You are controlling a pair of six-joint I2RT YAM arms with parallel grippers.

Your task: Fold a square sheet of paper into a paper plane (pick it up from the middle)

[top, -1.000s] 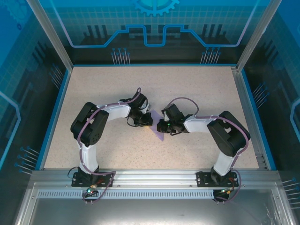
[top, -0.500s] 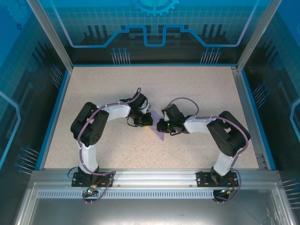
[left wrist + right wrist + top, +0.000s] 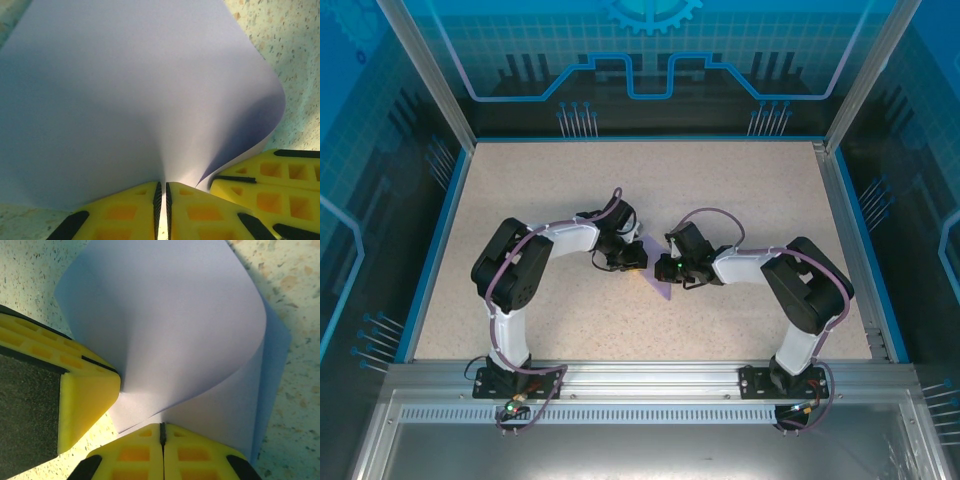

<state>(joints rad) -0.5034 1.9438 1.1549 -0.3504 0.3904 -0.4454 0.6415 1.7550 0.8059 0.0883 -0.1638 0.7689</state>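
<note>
**A:** Where was the sheet of paper [image 3: 140,90] at that moment?

**B:** Near the middle of the counter [image 3: 750,190], lifted between the 2 claws. The left claw [image 3: 161,186] was drawn narrow, and the paper ran straight into its slit, so it was gripping the sheet. The right claw [image 3: 162,427] was closed tight on the same sheet, just beside the left one.

**A:** What shape was the paper in?

**B:** It was bowed. It rose from both pinch points in a soft curve and rolled over on itself without any sharp crease that I could see. In the right wrist view, 1 layer hung lower, towards the counter. I could not tell whether it touched.

**A:** How did you expect it to handle?

**B:** I judged it very light, thin and limp. It would sag wherever nothing held it, and it was smooth enough to slide out of a loose pinch. It was fragile too. With 2 claws so close together, a pull apart could tear it and a push together could buckle it.

**A:** And where was the best place to hold it?

**B:** Flat between the pads, a little way in from the edge and close to the intended fold line. The free part would then be short and easier to steer. A crease would need the counter underneath to press against.
</note>
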